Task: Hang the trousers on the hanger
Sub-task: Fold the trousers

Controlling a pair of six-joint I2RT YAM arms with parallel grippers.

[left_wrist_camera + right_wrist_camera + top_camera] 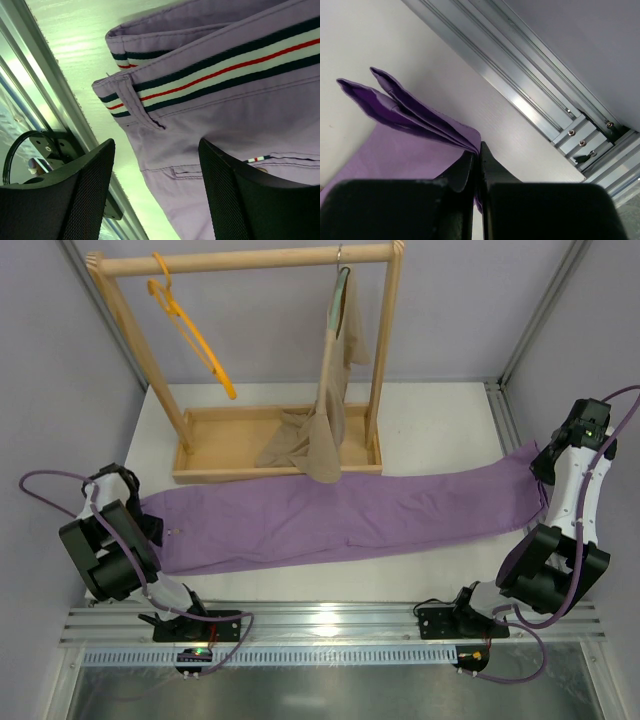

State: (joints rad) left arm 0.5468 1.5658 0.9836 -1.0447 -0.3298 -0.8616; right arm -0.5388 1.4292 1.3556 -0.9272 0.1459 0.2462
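The white counter [440,420] fills the middle of the top view, with an aluminium rail [330,625] along its lower edge. The trousers [340,515] stretch across it, their right end held up, in a long lilac band that runs from the left side of the frame up to the right side, just below the wooden rack [250,260]. The rack stands in the upper half of the frame, and its tray base touches the top edge of the fabric. A beige garment [330,410] hangs from the right part of the rack's bar and droops into the tray. The hanger [190,335], thin and orange, hooks over the bar at the upper left, empty and well apart from the trousers.

My right fingers [485,160] are pressed together at the right end of the band. They pinch a fold of the lilac leg fabric, and two hem corners stick out toward the upper left of my wrist view.

My left fingers [212,160] stand wide apart at the left end and grip nothing. The waistband [215,70], with dark, white and red stripes and a belt loop [137,102], lies beyond the gap between them.
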